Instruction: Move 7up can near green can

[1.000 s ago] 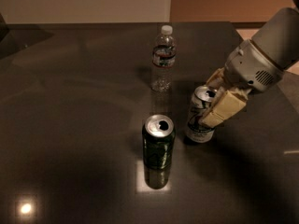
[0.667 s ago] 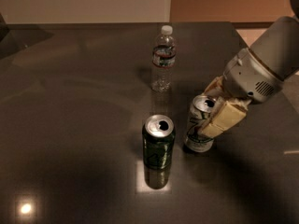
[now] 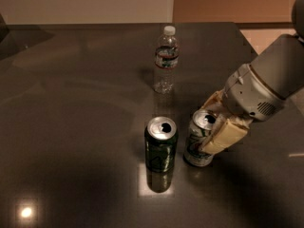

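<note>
Gripper [image 3: 214, 123] (jaws opening around 7up can [image 3: 195, 148]) is held beside green can [image 3: 160, 144]; either may be toppled by abrupt release.

The gripper [image 3: 209, 126], at four o'clock in the view, has two flat, cream-yellow fingers [image 3: 227, 136] like soft pads. Behind them is a fat, round, light grey arm [image 3: 278, 72] with a whitish end cap [image 3: 247, 96] and tiny vent slots [image 3: 266, 109].

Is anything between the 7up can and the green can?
Nothing visible. The gripper is releasing the 7up can beside the green can, only a narrow strip of bare table between them. The bottle stands farther back, off that line.
</note>
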Motion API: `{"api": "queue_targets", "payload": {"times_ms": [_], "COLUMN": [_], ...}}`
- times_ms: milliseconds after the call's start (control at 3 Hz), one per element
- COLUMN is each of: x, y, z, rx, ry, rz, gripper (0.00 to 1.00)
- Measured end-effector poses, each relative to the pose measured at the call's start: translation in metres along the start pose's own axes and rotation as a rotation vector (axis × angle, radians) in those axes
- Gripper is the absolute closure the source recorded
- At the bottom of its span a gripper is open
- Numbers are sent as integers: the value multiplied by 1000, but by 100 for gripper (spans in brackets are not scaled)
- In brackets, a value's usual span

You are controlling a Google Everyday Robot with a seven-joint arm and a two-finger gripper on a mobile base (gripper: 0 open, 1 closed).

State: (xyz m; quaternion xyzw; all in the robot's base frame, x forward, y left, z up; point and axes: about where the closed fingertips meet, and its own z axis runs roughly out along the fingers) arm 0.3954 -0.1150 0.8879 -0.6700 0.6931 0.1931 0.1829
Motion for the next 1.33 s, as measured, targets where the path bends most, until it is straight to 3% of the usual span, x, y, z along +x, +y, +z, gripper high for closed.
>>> {"api": "queue_targets", "payload": {"times_ms": [667, 1000, 1333], "x": [-2, -3, -3], "y": [7, 7, 7], "z": [2, 1, 1], "rx": [18, 21, 21], "ry": [-7, -6, -6], "rz": [-24, -26, -27], "gripper": [13, 0, 0]}}
